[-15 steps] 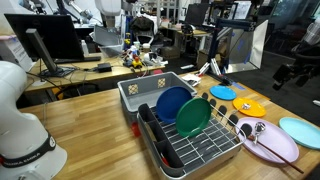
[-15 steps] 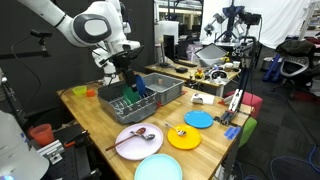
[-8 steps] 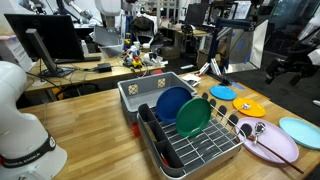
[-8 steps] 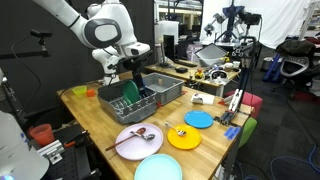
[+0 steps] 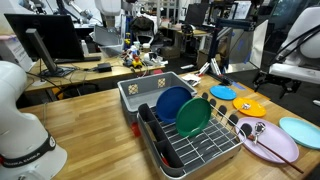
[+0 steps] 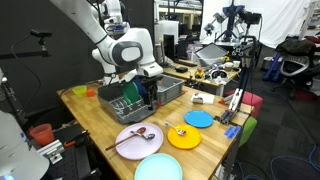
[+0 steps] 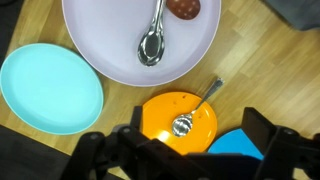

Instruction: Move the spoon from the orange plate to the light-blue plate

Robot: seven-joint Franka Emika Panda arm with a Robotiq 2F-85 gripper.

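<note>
Gripper [image 7: 190, 140]: fingers are seen spread wide in wrist view, nothing held betw. them; pincer judged open. It is positioned above the plates, approx. over the orange plate [image 7: 160, 112], presumably so the pick can be lined up before descent.

Spoon [image 7: 197, 107]: small, slim, laid flat on the orange plate. Bowl is found near plate centre, handle run out past the rim; that overhang is judged a usable pinch point.

Orange plate: flat, round, smooth plastic w/ slight gloss.

Light-blue plate [image 7: 50, 90]: larger, round, pale aqua, smooth, bare. It is set near the orange plate on the wood-grain tabletop [image 7: 250, 60], so a short carry is expected.

Pink-lilac plate [image 7: 100, 40] is noted w/ a shiny metal spoon [image 7: 153, 35], not the task item.

Transfer not yet begun
</note>
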